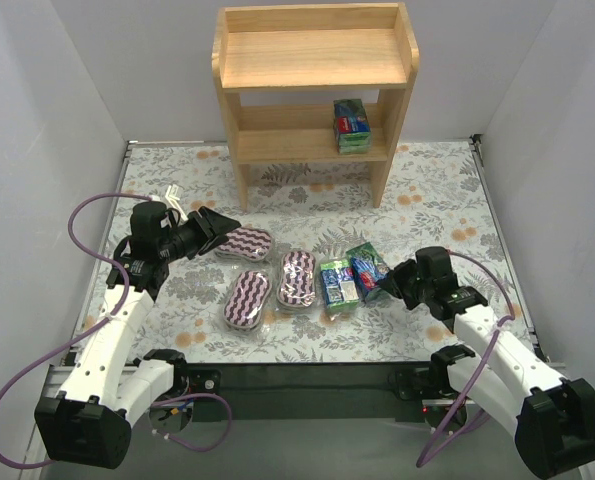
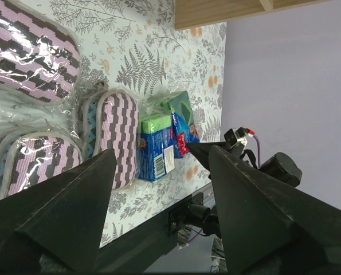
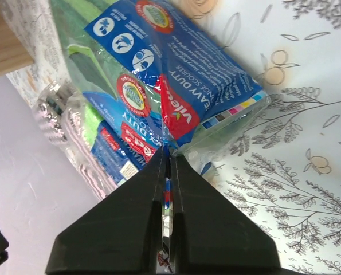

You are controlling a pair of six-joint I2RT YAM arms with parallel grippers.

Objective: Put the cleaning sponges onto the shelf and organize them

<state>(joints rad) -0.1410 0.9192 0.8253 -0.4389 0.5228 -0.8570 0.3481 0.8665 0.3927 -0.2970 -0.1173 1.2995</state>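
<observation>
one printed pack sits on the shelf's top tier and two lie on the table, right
No: that printed pack sits on the lower tier of the shelf, as the top external view shows. The other two packs do lie on the table.

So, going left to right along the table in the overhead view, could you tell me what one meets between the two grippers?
In order: left gripper → nearer striped pad → right-hand striped pad → first printed pack → second printed pack → right gripper. The far pad lies straight beyond the nearer one, so it is omitted.
</observation>
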